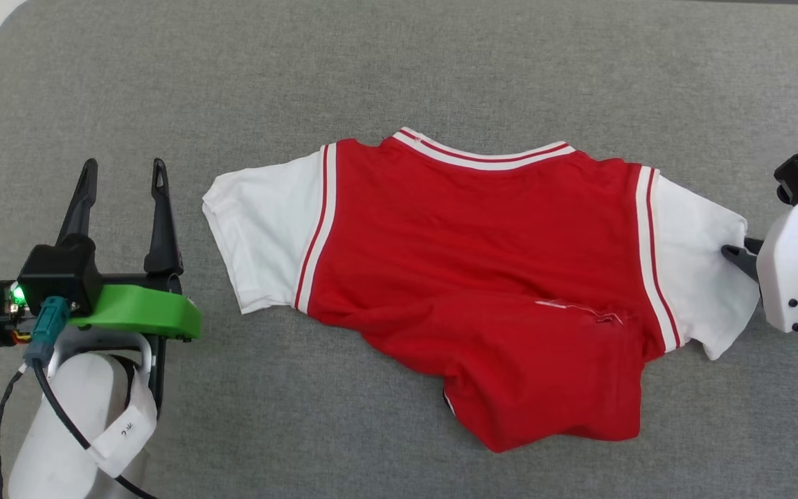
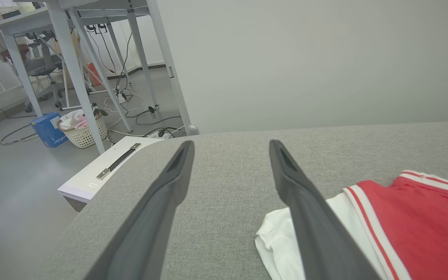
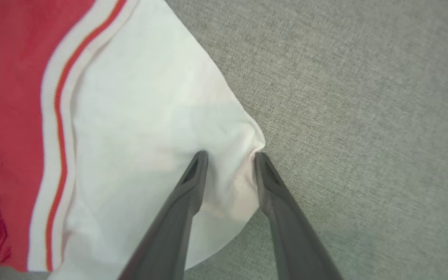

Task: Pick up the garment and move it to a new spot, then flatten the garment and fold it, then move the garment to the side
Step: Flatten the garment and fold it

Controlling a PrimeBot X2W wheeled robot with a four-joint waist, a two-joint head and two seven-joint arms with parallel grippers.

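— Where is the garment?

— The garment (image 1: pixel 482 277) lies spread on the grey worktop (image 1: pixel 399 62), collar edge away from me, lower hem rumpled and bunched on my side.

— And your pincers?

— My left pincer (image 1: pixel 125 166) stands wide, beside the garment's left sleeve (image 1: pixel 260 235) but apart from it. My right pincer (image 3: pixel 230 155) is half narrowed astride the outer edge of the garment's right sleeve (image 3: pixel 150 136), with cloth puckered between the fingers. Whether it grips, I cannot tell.

— Room to move?

— Grey worktop stretches wide beyond the garment's collar and past both sleeves. Its rounded corner lies well beyond the left sleeve.
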